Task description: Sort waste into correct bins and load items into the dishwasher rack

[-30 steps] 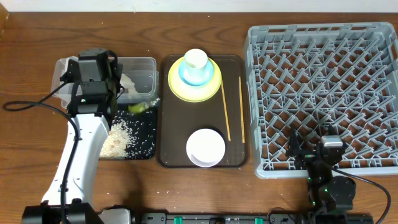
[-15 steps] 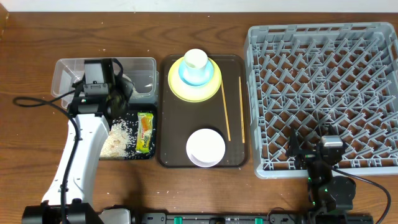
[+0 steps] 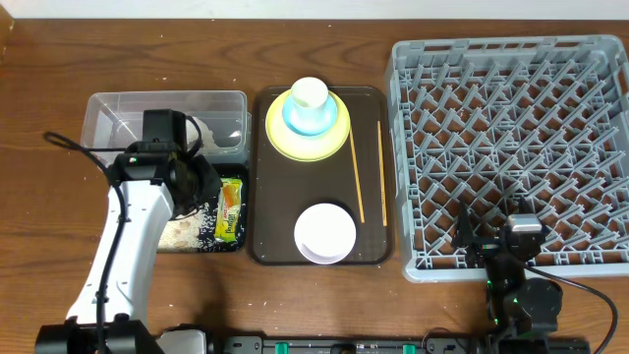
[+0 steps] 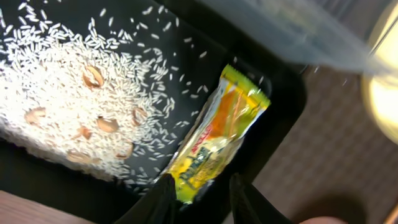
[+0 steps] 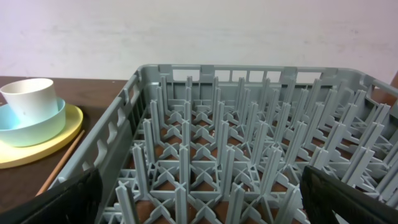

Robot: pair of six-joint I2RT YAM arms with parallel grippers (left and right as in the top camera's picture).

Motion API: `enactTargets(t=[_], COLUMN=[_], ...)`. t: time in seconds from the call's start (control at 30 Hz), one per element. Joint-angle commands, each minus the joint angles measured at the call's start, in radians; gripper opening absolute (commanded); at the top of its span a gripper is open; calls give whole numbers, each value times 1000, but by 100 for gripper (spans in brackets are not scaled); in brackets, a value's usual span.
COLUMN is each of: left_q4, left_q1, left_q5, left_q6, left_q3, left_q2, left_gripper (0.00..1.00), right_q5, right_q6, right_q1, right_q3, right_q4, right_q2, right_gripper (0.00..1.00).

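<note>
Since half a sec ago my L arm has swung down and right, off the tub [image 3: 108,116] and over the black tray [image 3: 239,246]; the wrapper [image 4: 219,137] hasn't budged. L gripper [image 4: 203,190] hangs just above the wrapper's near end w/ fingers a narrow gap apart and nothing pinched, which reads to me as opening and coming down to pick it up. Wrapper lies flat along the tray's right side, just beside the rice [image 4: 59,99] but mostly clear of it. It's glossy, yellow-green w/ an orange panel, crinkled at the ends; light & slippery, I'd guess. Rice is a loose white heap w/ a few tan scraps in it, grains scattered toward the tray wall. Tissue [image 3: 202,130] shows white in the tub, partly behind my arm. Dishes sit on the brown tray [image 3: 270,197]: cup [image 3: 310,93] in blue bowl [image 3: 330,123] on plate [image 3: 280,138] at the back, white bowl [image 3: 325,233] at the front, chopsticks [image 3: 356,177] parallel along the right side. Rack [image 3: 550,128], to the right on the tabletop [image 3: 59,246], has nothing in it. R gripper [image 5: 200,186] is parked at the rack's near edge, fingers wide, holding nothing, prob. waiting on the dish phase, since waste isn't all sorted yet and loading comes after.
</note>
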Motion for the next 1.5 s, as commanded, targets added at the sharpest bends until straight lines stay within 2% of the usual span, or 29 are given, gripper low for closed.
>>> enactTargets(t=[0.0,0.2,0.4,0.7,0.87,1.3,1.47], left_q4=[5,144,278,338,340,501,511], left_q1=[2,2,2,2,2,2,2], left_q5=[-2,-2,-1,-1,49,48,51], left_q6=[121,156,173,217,255,262,262], left_q3=[-60,-194,-255,-293,-294,-413,-426], left_q2=[13,13,13,16,18,18,18], left_gripper=[32,33,32,32,32,34,35], right_q5=[-1,-1,-1,-1,-1,-1,-1], right_q6=[-14,-14,-14,-14,-14,-14,-14], right_q1=[1,1,1,1,1,1,1], right_q3=[-2,-2,-2,-2,-2,-2,-2], right_q4=[-3,-3,-3,-3,-3,-3,-3], right_q2=[0,0,0,0,0,0,0], right_gripper=[99,99,99,99,99,99,99])
